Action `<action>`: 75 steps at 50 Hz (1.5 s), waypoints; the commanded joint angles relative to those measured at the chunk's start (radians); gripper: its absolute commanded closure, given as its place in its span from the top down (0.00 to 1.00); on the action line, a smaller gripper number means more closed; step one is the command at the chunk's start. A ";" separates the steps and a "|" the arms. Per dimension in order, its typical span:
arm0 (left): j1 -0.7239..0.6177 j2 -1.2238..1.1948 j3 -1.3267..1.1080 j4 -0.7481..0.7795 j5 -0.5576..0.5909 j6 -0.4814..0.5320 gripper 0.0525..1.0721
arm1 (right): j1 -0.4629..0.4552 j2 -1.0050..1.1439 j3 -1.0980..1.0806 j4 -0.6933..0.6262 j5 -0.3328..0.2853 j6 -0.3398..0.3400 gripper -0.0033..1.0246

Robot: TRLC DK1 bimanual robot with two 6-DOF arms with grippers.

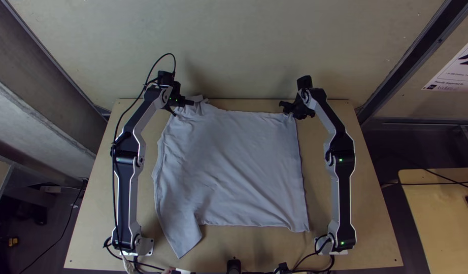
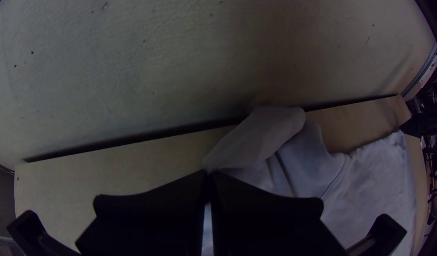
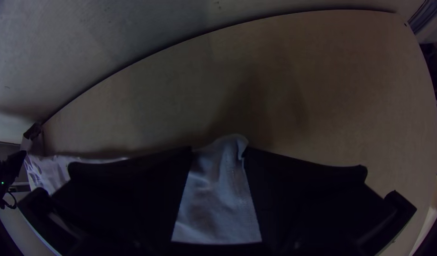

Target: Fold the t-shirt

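The t-shirt (image 1: 234, 167) lies mostly spread between the two grippers, its body coming back from them toward the arm bases. Small wrinkles run through it, more of them on the left gripper's side than on the right's.

The left gripper (image 1: 184, 107) is at the shirt's far left part, where the cloth is bunched. In its own wrist view the left gripper (image 2: 208, 173) has its two fingers brought together, their tips meeting on the cloth, so it seems to have a pinch of the shirt, though the view is dark there. Just beyond those tips a rounded flap of sleeve (image 2: 270, 135) stands out toward the table's far edge, with a seam beside it.

The right gripper (image 1: 295, 111) is at the shirt's far right corner. In its wrist view the right gripper (image 3: 218, 149) has its fingers parted, and the corner (image 3: 223, 161) lies in the gap between them, its curled edge right by one finger; I can't tell whether it is gripped at all.

Well back from the left gripper, toward that arm's base, the other sleeve (image 1: 183, 241) sticks out at a slant over the table (image 1: 376, 246). From the right gripper, a fairly straight edge of the shirt runs back alongside the right arm (image 1: 342, 198), apart from it
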 commanded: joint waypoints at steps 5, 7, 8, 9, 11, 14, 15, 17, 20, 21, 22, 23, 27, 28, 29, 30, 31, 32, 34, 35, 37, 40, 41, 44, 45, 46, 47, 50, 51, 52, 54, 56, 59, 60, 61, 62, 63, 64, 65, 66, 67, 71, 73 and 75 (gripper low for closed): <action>0.008 -0.055 -0.006 -0.019 0.008 -0.009 0.02 | 0.001 0.039 0.026 0.035 0.035 -0.043 0.09; 0.010 -0.059 -0.006 -0.022 0.008 -0.011 0.02 | 0.004 0.039 0.026 0.035 0.040 -0.056 0.09; 0.010 -0.061 -0.006 -0.025 0.008 -0.011 0.02 | 0.004 0.039 0.026 0.035 0.050 -0.069 0.08; 0.010 -0.064 -0.008 -0.028 0.008 -0.013 0.02 | 0.004 0.037 0.026 0.035 0.066 -0.079 0.07; 0.010 -0.071 -0.013 -0.029 0.008 -0.014 0.02 | 0.004 0.034 0.029 0.036 0.089 -0.089 0.03; 0.011 -0.088 -0.026 -0.032 0.010 -0.020 0.02 | 0.000 0.028 0.030 0.038 0.103 -0.091 0.03; 0.013 -0.093 -0.031 -0.032 0.011 -0.022 0.02 | -0.002 0.025 0.033 0.041 0.118 -0.092 0.03; 0.018 -0.099 -0.032 -0.032 0.011 -0.037 0.02 | -0.006 0.019 0.036 0.047 0.138 -0.102 0.03; 0.030 -0.108 -0.034 -0.032 0.020 -0.059 0.02 | -0.015 0.006 0.038 0.061 0.142 -0.103 0.03; 0.034 -0.110 -0.032 -0.031 0.028 -0.062 0.02 | -0.020 0.000 0.038 0.065 0.144 -0.103 0.03; 0.038 -0.111 -0.034 -0.031 0.031 -0.068 0.02 | -0.023 -0.003 0.038 0.071 0.144 -0.105 0.03; 0.044 -0.113 -0.032 -0.028 0.034 -0.072 0.03 | -0.026 -0.009 0.038 0.076 0.144 -0.105 0.03; 0.056 -0.113 -0.032 -0.020 0.045 -0.075 0.02 | -0.035 -0.024 0.038 0.096 0.146 -0.112 0.03; 0.057 -0.114 -0.031 -0.019 0.045 -0.075 0.02 | -0.037 -0.029 0.038 0.101 0.146 -0.112 0.03; 0.059 -0.114 -0.031 -0.019 0.045 -0.075 0.02 | -0.037 -0.033 0.038 0.105 0.146 -0.114 0.03; 0.061 -0.116 -0.031 -0.019 0.046 -0.074 0.02 | -0.038 -0.040 0.038 0.108 0.146 -0.115 0.03; 0.061 -0.117 -0.031 -0.019 0.048 -0.074 0.02 | -0.038 -0.044 0.038 0.111 0.146 -0.117 0.03; 0.061 -0.119 -0.031 -0.020 0.049 -0.074 0.02 | -0.038 -0.049 0.038 0.111 0.146 -0.118 0.03; 0.059 -0.124 -0.032 -0.028 0.051 -0.072 0.02 | -0.037 -0.058 0.038 0.111 0.146 -0.120 0.03; 0.057 -0.125 -0.032 -0.032 0.051 -0.072 0.02 | -0.035 -0.061 0.038 0.111 0.146 -0.120 0.03; 0.056 -0.131 -0.036 -0.040 0.051 -0.072 0.02 | -0.034 -0.069 0.035 0.104 0.146 -0.126 0.03; 0.053 -0.142 -0.048 -0.052 0.051 -0.072 0.02 | -0.031 -0.081 0.021 0.096 0.149 -0.128 0.03; 0.053 -0.148 -0.057 -0.052 0.053 -0.072 0.02 | -0.029 -0.082 0.020 0.091 0.149 -0.128 0.03; 0.054 -0.160 -0.078 -0.059 0.069 -0.075 0.03 | -0.028 -0.095 0.013 0.068 0.149 -0.131 0.03; 0.056 -0.167 -0.086 -0.060 0.071 -0.075 0.03 | -0.026 -0.099 0.009 0.065 0.149 -0.132 0.03; 0.056 -0.171 -0.095 -0.060 0.074 -0.077 0.02 | -0.026 -0.106 0.001 0.064 0.149 -0.132 0.03; 0.057 -0.177 -0.103 -0.060 0.076 -0.078 0.02 | -0.025 -0.112 -0.005 0.064 0.149 -0.132 0.03; 0.061 -0.193 -0.125 -0.062 0.088 -0.078 0.02 | -0.023 -0.127 -0.019 0.056 0.149 -0.132 0.03; 0.062 -0.199 -0.131 -0.065 0.089 -0.078 0.02 | -0.023 -0.133 -0.023 0.053 0.149 -0.132 0.03; 0.064 -0.203 -0.135 -0.069 0.091 -0.078 0.02 | -0.023 -0.136 -0.028 0.050 0.149 -0.132 0.03; 0.067 -0.214 -0.144 -0.078 0.094 -0.078 0.02 | -0.023 -0.141 -0.029 0.041 0.149 -0.132 0.03; 0.071 -0.226 -0.161 -0.078 0.094 -0.078 0.02 | -0.023 -0.147 -0.034 0.031 0.149 -0.132 0.03; 0.076 -0.246 -0.190 -0.078 0.099 -0.078 0.02 | -0.023 -0.150 -0.037 0.010 0.152 -0.137 0.03; 0.076 -0.256 -0.204 -0.077 0.099 -0.078 0.02 | -0.023 -0.152 -0.037 0.004 0.152 -0.140 0.03; 0.076 -0.263 -0.215 -0.077 0.099 -0.078 0.02 | -0.023 -0.152 -0.037 -0.007 0.152 -0.140 0.03; 0.077 -0.271 -0.226 -0.077 0.099 -0.077 0.02 | -0.023 -0.153 -0.039 -0.015 0.153 -0.141 0.03; 0.077 -0.280 -0.240 -0.077 0.100 -0.075 0.02 | -0.023 -0.153 -0.039 -0.021 0.155 -0.143 0.03; 0.077 -0.289 -0.250 -0.077 0.100 -0.074 0.02 | -0.023 -0.153 -0.040 -0.027 0.158 -0.145 0.03; 0.077 -0.298 -0.263 -0.075 0.100 -0.072 0.02 | -0.022 -0.155 -0.043 -0.033 0.161 -0.146 0.03; 0.077 -0.309 -0.275 -0.074 0.100 -0.072 0.02 | -0.022 -0.156 -0.045 -0.038 0.161 -0.149 0.03; 0.077 -0.320 -0.287 -0.072 0.100 -0.072 0.02 | -0.022 -0.158 -0.049 -0.041 0.162 -0.152 0.03; 0.077 -0.363 -0.335 -0.071 0.102 -0.072 0.02 | -0.020 -0.175 -0.075 -0.044 0.167 -0.155 0.03; 0.076 -0.384 -0.361 -0.069 0.102 -0.072 0.02 | -0.020 -0.185 -0.091 -0.044 0.167 -0.160 0.03; 0.076 -0.407 -0.391 -0.063 0.102 -0.074 0.02 | -0.019 -0.198 -0.111 -0.044 0.169 -0.164 0.03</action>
